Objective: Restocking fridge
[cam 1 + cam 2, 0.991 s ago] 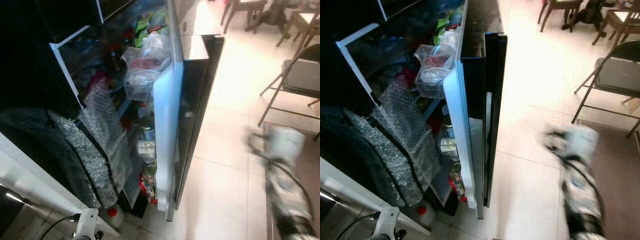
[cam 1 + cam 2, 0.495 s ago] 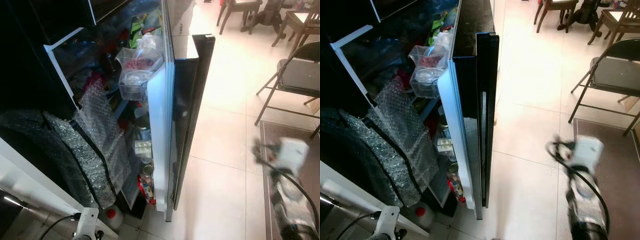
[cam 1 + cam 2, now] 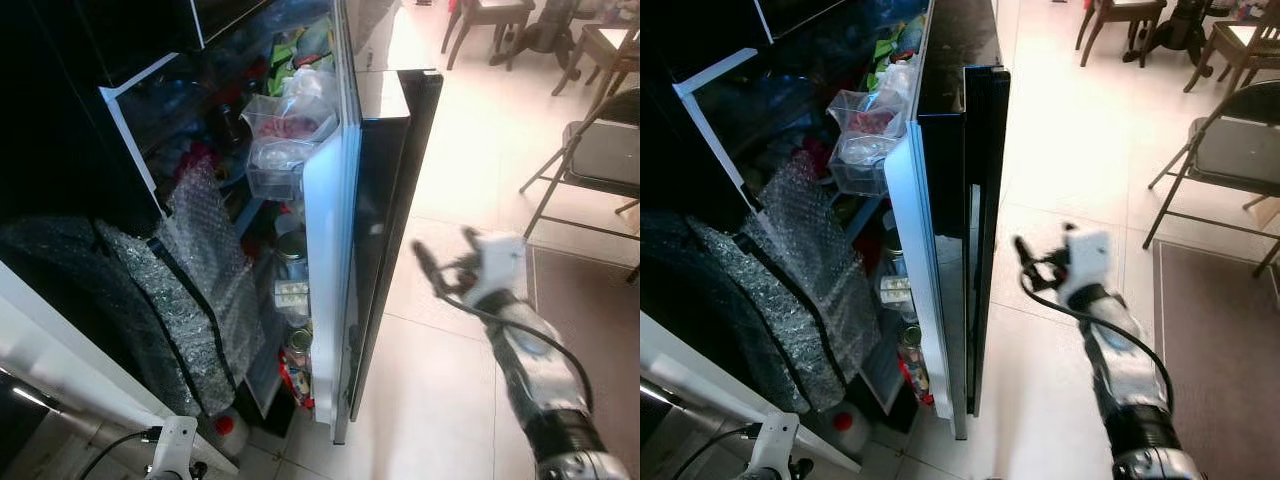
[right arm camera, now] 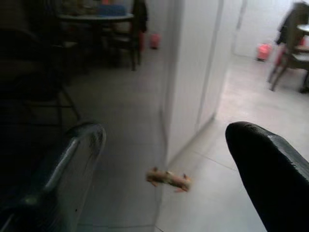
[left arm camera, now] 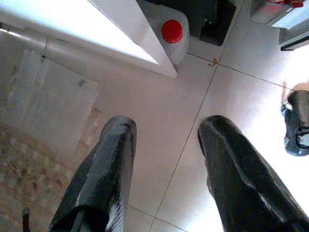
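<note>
now the fridge door (image 3: pixel 940 250) stands open, its shelves full of food tubs (image 3: pixel 285 140). the right claw (image 3: pixel 1032 262) is up near the door's edge, spread wide and empty. the left claw (image 5: pixel 166 169) hangs low over the floor (image 5: pixel 159 106), spread wide too.

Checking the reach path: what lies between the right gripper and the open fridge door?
Just bare tiled floor: in the right eye view the right gripper hangs open, apart from the fridge door, nothing between them.

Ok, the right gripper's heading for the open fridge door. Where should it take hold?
Probably the fridge door along its free outer edge, approached from the room side. The door stands edge-on toward the right gripper, whose fingers are open, and its black face looks flat.
</note>
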Motion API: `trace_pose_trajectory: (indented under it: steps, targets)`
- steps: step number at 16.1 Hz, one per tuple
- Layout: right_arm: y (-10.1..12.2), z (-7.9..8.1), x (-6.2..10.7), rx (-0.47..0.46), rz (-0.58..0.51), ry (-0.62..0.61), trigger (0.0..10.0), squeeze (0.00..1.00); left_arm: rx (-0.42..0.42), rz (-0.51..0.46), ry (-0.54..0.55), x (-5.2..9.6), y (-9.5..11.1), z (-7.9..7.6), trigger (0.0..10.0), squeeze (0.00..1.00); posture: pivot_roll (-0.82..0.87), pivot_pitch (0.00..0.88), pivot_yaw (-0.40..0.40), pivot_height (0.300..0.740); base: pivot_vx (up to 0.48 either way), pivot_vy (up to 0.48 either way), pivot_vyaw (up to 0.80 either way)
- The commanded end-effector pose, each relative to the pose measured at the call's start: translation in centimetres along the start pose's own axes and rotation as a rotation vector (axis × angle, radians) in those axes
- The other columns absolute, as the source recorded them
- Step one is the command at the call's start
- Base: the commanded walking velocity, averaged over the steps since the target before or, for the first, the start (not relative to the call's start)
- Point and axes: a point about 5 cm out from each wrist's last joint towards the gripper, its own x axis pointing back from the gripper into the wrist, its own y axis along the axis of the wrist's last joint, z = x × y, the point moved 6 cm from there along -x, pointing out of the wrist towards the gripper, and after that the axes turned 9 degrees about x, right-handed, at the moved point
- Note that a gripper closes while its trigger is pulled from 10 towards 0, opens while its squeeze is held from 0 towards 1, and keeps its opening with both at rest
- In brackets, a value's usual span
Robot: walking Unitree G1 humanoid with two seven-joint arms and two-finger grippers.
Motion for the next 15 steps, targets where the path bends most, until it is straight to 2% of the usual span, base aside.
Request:
trace_pose_trajectory:
  steps: [1,9,14,15]
  targets:
    - [0.5,0.9,-0.5,0.011,-0.008,0.041,10.0,0.00,-0.008,0.020,0.016,0.1,-0.8,0.5,10.0,0.00,-0.26,0.031,0.045,0.740,0.000,0.000,0.00]
    - [2.1,4.3,-2.4,0.004,-0.049,0.153,10.0,0.00,0.001,0.018,0.020,0.1,-0.6,0.5,10.0,0.00,-0.25,0.043,0.040,0.740,0.000,0.000,0.00]
    - [3.3,7.6,-3.5,-0.013,-0.087,0.241,10.0,0.00,0.001,0.018,0.019,0.1,-0.6,0.4,10.0,0.00,-0.26,0.042,0.039,0.740,0.000,0.000,0.00]
    - [3.6,8.8,-3.7,-0.020,-0.096,0.277,10.0,0.00,0.001,0.017,0.019,0.1,-0.6,0.4,10.0,0.00,-0.26,0.041,0.038,0.740,0.000,0.000,0.00]
